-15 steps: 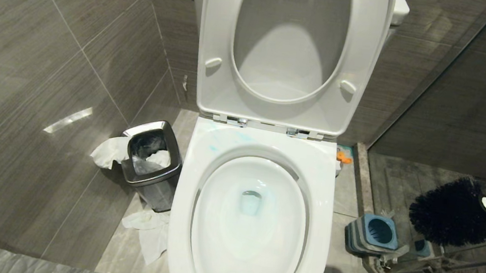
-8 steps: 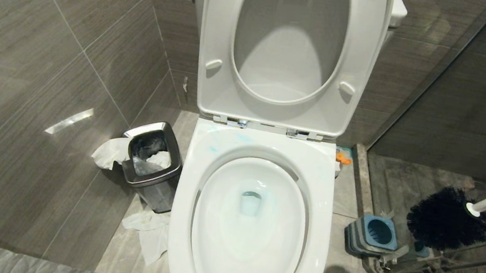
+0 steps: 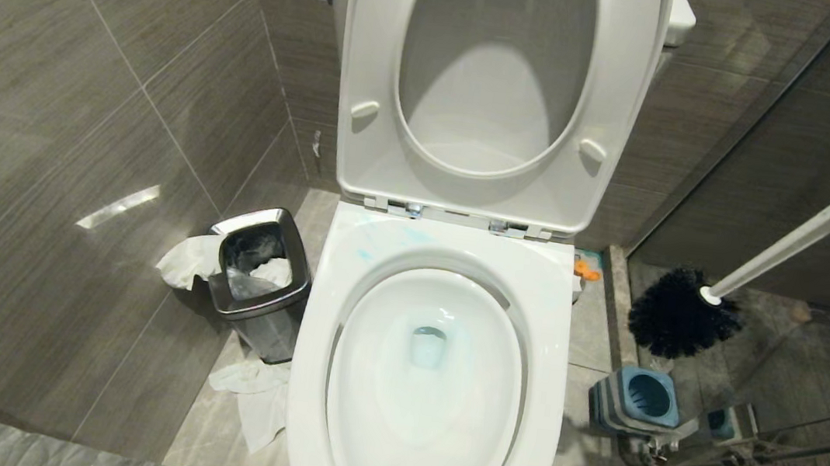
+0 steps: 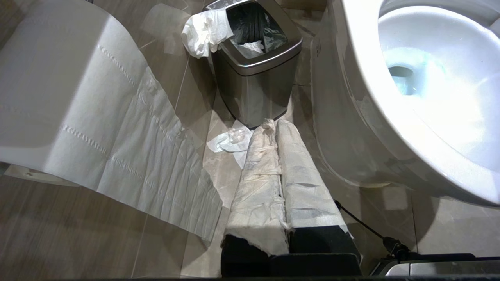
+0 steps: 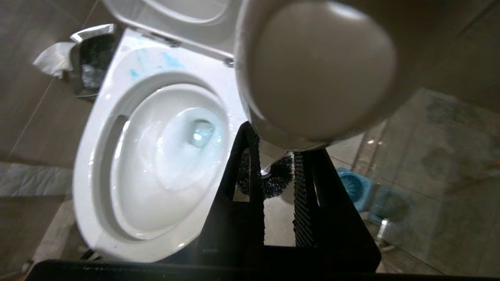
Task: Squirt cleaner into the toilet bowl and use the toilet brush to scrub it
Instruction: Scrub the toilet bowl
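The toilet brush (image 3: 687, 315) handle runs off the head view's right edge, so the hand holding it stays unseen there. In the right wrist view its blurred handle end fills the upper centre. The toilet bowl (image 3: 551, 342) front is cut off at the bottom edge.

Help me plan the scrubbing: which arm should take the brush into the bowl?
Right. Its claw holds the brush, which hangs beside the bowl. The left claw is shut and empty, low by the bin.
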Robot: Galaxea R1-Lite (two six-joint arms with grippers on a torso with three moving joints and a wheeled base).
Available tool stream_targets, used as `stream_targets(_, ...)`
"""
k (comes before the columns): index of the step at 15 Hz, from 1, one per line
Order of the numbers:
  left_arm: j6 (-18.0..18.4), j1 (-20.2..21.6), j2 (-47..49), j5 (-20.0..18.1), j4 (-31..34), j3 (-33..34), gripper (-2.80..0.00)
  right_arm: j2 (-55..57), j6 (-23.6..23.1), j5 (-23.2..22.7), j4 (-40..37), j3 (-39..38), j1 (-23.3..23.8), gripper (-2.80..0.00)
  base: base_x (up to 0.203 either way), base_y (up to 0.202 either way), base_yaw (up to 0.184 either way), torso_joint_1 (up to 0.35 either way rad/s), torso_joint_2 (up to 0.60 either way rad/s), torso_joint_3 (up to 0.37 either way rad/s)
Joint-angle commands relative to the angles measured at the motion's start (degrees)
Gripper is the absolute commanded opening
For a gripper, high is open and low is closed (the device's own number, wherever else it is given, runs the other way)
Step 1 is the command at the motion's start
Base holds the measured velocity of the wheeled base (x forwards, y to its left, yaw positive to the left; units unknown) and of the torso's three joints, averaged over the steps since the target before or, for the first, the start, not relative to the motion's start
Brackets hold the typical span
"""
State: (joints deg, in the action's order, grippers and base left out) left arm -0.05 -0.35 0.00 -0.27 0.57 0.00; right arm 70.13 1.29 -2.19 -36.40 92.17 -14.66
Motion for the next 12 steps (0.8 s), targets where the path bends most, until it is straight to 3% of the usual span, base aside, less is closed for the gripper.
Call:
stream_targets(1, -0.04, 0.0, 0.01, 0.0, 0.02, 0.0, -2.8, 2.04, 1.85, 9.5, 0.11, -0.34, -12.11, -2.8, 0.0, 0.0, 0.0, 0.0, 0.0, 0.0)
stream_targets(6, -0.04, 0.0, 0.0, -0.08, -0.04, 0.0, -2.8, 10.62, 7.24, 23.57, 2.83, 0.51, -27.76, -2.8, 0.0, 0.0, 0.0, 0.0, 0.0, 0.0)
stream_targets(12, -0.04, 0.0, 0.0, 0.0, -0.04, 0.0, -2.8, 19.12, 8.03, 28.15, 10.0, 0.78, -30.34, -2.8, 0.0, 0.0, 0.0, 0.0, 0.0, 0.0)
